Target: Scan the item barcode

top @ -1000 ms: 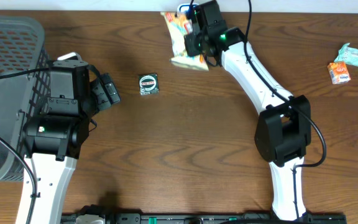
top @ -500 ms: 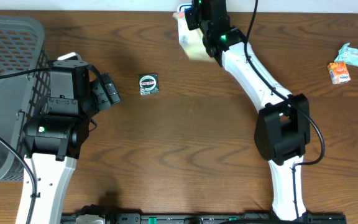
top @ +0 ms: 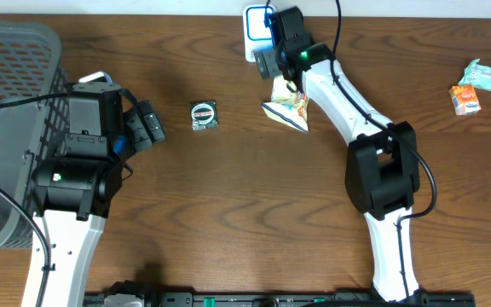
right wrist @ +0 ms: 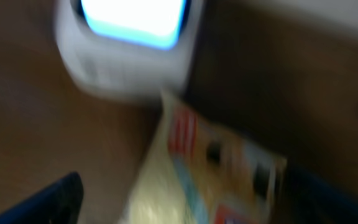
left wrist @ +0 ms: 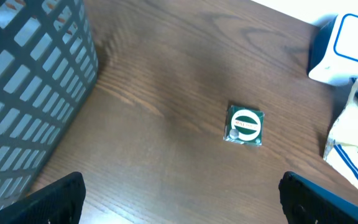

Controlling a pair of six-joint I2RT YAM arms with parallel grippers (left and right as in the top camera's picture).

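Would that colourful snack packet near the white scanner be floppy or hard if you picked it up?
Probably floppy: the snack packet lies crumpled with bent corners, not boxy. It is likely light too, since it looks like a thin wrapper. It lies flattish on the table, so a push would probably slide it, not roll it.

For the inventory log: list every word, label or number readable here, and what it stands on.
Small green packet: white oval label with print, too small to read.
Snack bag: coloured print, blurred, unreadable.
Orange packet: print too small to read.
Nothing can be quoted as it reads.
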